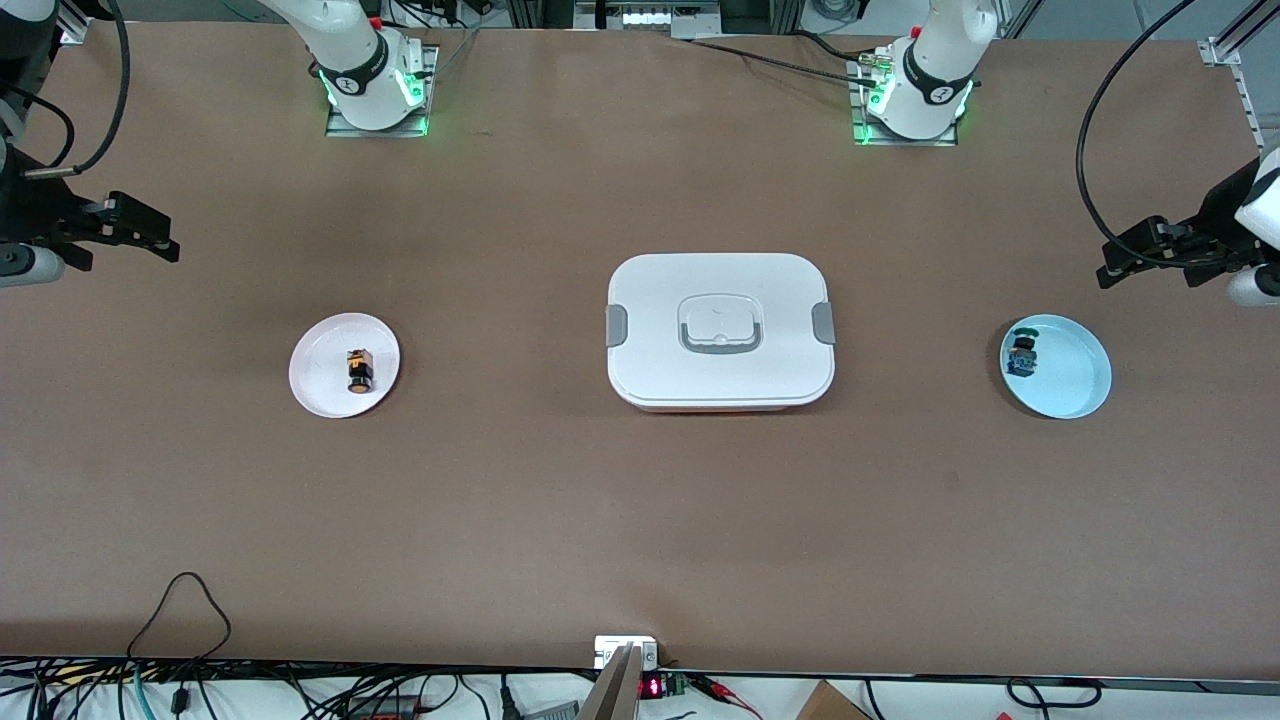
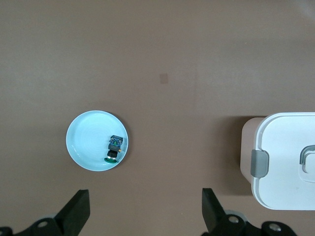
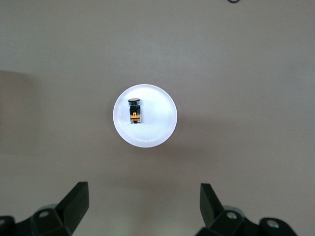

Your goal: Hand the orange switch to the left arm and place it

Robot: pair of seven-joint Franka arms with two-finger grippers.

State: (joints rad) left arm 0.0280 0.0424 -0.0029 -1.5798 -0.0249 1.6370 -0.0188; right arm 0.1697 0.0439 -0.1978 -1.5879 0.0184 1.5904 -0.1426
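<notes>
The orange switch (image 1: pixel 359 370) (image 3: pixel 135 112) lies on its side on a small white plate (image 1: pixel 320 350) (image 3: pixel 157 130) toward the right arm's end of the table. My right gripper (image 1: pixel 135 235) (image 3: pixel 143 201) hangs high over the table's edge at that end, open and empty, well apart from the plate. The white box (image 1: pixel 720 331) (image 2: pixel 290 162) with grey clips sits at the table's middle. My left gripper (image 1: pixel 1135 260) (image 2: pixel 146 209) hovers open and empty over the left arm's end of the table.
A light blue plate (image 1: pixel 1075 375) (image 2: pixel 86 140) toward the left arm's end carries a blue-bodied switch with a green cap (image 1: pixel 1022 355) (image 2: pixel 114 147). Cables and a small device (image 1: pixel 626 655) line the table edge nearest the front camera.
</notes>
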